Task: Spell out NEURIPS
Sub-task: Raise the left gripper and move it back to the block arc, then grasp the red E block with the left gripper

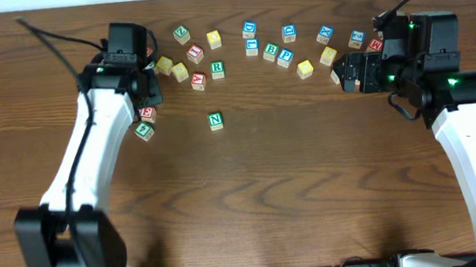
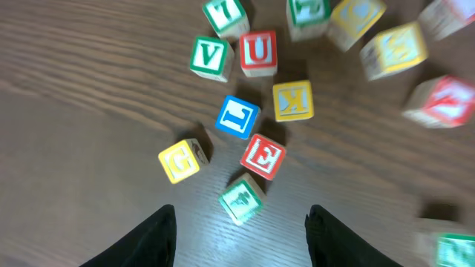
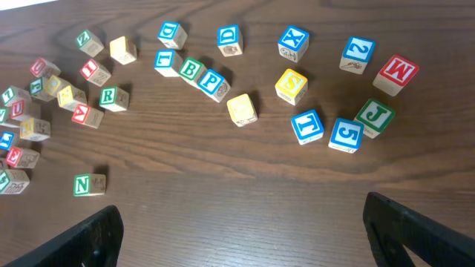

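Here the left claw [image 2: 241, 216], apart and empty, could snag the green-printed wooden cube [image 2: 241, 199] just beside the red-lettered wooden E cube [image 2: 263, 156].

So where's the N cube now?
In the overhead view, the N cube stands alone left of centre, nearer the robot than the green R cube.

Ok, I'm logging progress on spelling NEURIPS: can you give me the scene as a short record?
left fingers: open, empty
right fingers: open, empty
N cube: green, alone, apart from the clusters
E cube: red, just ahead of left fingers
U cube: red, beside V cube
P cube: blue, touching B cube
spelled so far: no letters in a row
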You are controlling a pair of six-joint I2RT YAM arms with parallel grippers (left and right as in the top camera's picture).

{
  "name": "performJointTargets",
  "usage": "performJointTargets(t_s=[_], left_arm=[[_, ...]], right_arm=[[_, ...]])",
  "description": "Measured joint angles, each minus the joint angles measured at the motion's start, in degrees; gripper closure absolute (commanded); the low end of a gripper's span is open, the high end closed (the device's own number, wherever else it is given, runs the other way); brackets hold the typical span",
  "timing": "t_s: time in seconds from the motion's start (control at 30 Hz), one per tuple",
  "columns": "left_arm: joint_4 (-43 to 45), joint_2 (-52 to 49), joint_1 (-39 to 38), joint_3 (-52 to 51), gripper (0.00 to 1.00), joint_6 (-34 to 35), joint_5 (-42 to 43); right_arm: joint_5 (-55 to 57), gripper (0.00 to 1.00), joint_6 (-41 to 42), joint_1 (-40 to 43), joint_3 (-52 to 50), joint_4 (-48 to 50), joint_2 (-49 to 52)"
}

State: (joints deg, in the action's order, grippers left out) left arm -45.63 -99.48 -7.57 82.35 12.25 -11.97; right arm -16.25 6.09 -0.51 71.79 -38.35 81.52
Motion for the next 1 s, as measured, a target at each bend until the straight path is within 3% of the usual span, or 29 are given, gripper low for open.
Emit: performJointTargets(t_s=[0.07,0.4,1.0], left_arm=[[0.98,-2.73,0.37,-0.07,0.55,-2.95,0.50],[2.32,-10.91,0.85,-0.42,0.55,-9.31,3.30],[8.33,-16.59,2.34,-0.46,0.55,-7.78,4.13]], right_arm=[[0.00,0.01,0.00,0.00,0.00,0.00,0.00],[0.09,0.01,0.00,0.00,0.00,-1.05,0.00],[0.17,0.01,0.00,0.00,0.00,-1.14,0.02]])
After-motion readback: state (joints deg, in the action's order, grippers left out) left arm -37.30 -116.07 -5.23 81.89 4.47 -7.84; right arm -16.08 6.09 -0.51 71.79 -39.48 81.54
